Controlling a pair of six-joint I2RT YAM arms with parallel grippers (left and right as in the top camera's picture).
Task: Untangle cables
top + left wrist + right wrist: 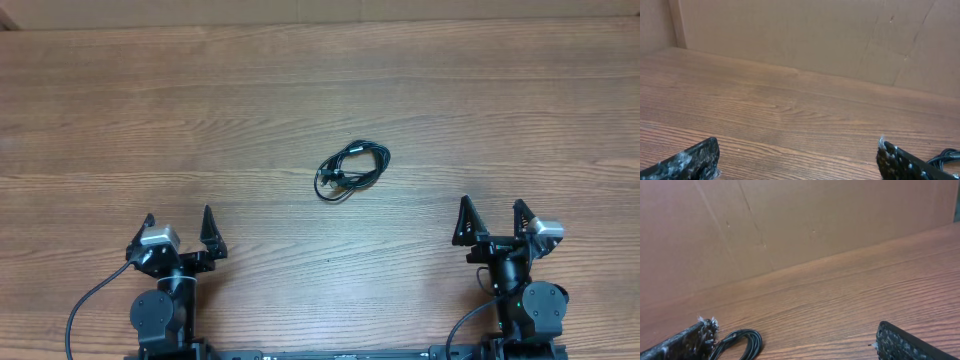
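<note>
Cables [352, 172] lay as one small knotted bundle on the counter [300, 80], ahead of and between the left claw [178, 222] and right claw [492, 212], both spread wide and empty; each should pinch a separate outer loop, then draw apart gently.
</note>
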